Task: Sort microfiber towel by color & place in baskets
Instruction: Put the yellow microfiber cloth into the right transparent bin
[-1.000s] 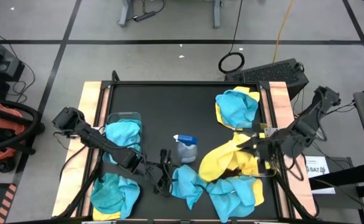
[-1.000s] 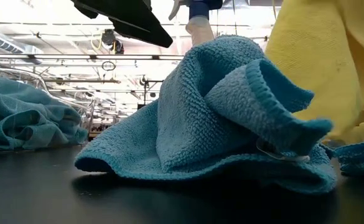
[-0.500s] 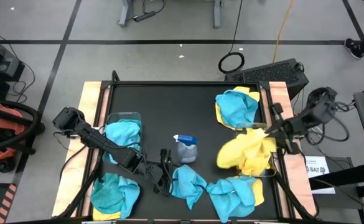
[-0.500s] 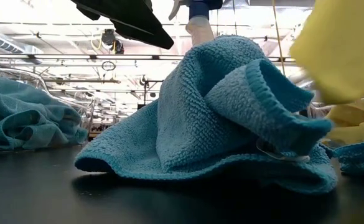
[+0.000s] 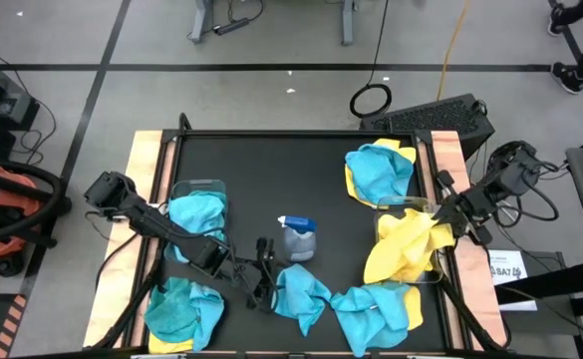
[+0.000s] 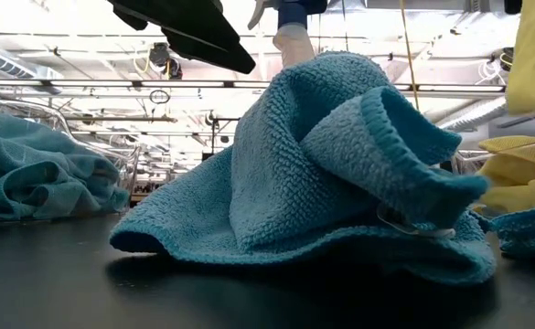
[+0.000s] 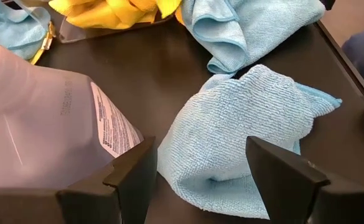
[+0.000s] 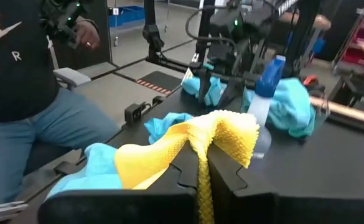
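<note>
A yellow towel is hanging pinched between the closed fingers of the right gripper, draping over the right basket, which seems to be holding more yellow cloth (its clear walls are hard to make out). A teal towel is lying crumpled on the table just beside the left gripper, whose fingers are standing apart and holding nothing. The spray bottle is standing just beyond them. The left basket is holding teal cloth. A person is sitting beyond the table.
</note>
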